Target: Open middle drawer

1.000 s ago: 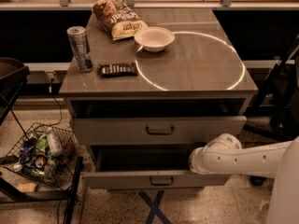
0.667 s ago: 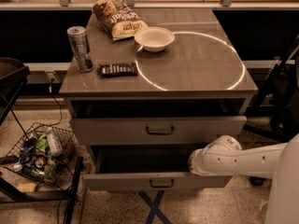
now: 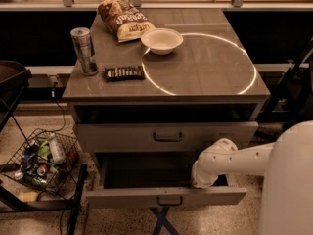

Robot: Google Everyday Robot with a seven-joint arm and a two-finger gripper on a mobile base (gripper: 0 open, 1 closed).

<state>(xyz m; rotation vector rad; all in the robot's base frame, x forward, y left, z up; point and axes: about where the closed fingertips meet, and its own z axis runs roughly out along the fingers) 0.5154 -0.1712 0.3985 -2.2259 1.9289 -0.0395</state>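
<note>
We see a grey cabinet (image 3: 210, 72) filling the middle of the view, its top marked by a bright circle of light (image 3: 255, 72). At the right the robot's white body (image 3: 293, 180) stands close, and its arm (image 3: 239, 156) reaches left, then bends down at a rounded joint into the middle drawer (image 3: 127, 198). That drawer stands far open, low in the view and nearest to us. Its low, wide front carries a small dark bar handle (image 3: 169, 200), and its dark inside shows behind the front. Above it the taller-fronted upper drawer (image 3: 112, 137) juts out only a little. On the floor to the left sits a wire basket (image 3: 68, 142) holding bottles and cans (we cannot read any labels). A chip bag (image 3: 122, 18) lies at the far left of the cabinet top, and a white bowl (image 3: 162, 40) sits just right of it and a little nearer. A tall can (image 3: 84, 50) stands by the left edge, with a dark wrapped bar (image 3: 123, 72) just to its right. The gripper (image 3: 202, 181) is down inside the right part of the middle drawer, just behind its front; whether it is spread or closed we cannot make out.
</note>
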